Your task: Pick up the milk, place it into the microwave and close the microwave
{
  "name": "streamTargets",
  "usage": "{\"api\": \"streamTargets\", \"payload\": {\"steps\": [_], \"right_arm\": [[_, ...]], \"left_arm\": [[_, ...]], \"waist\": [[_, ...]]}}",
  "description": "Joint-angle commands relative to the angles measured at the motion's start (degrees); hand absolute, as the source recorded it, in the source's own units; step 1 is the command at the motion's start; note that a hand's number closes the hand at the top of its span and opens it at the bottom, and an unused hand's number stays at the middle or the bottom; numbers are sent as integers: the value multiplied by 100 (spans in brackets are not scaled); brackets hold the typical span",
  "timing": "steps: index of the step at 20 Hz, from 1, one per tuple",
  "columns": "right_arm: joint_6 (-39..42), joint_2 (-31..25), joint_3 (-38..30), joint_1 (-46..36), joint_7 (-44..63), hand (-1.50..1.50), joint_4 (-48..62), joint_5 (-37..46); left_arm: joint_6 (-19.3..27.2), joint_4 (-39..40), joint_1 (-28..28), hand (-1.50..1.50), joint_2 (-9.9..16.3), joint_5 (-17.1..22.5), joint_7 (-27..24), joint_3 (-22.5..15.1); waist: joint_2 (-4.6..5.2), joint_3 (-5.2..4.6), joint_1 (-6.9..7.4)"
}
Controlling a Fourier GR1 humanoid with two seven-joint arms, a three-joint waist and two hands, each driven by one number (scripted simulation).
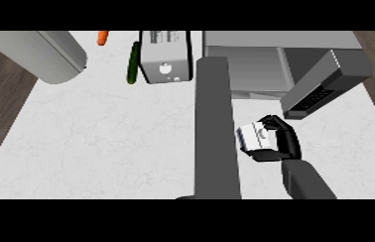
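The white counter carries one microwave at the upper right, its door swung open. One long grey shape runs straight up the middle toward the microwave; the left hand is not visible, so its fingers cannot be told. One toaster stands upper centre. The right hand curls around one milk carton, just right of the open door.

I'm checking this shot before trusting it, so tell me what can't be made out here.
- Milk carton: right hand curls round it, hiding its far side.
- Left hand: not visible, so its fingers cannot be told; the long grey shape shows, blocking the counter behind it.
- Microwave inside: partly hidden by the open door.
- Carrot: cut off at the top edge.
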Motion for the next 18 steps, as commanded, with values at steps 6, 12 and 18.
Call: {"api": "streamTargets", "payload": {"steps": [6,12,18], "right_arm": [[-438,-133,-11,-901,341,150,-84,-5],[-659,-367,-80,-1659,853,150,455,71],[-457,-793,-73,-2036,1158,150,659,141]], "left_arm": [[-165,533,-418,-150,70,-329,34,143],[113,410,-631,-150,189,-178,247,-7],[-81,600,-762,-150,208,-260,166,17]], "waist": [[0,-8,-43],[60,1,90],[120,7,215]]}}
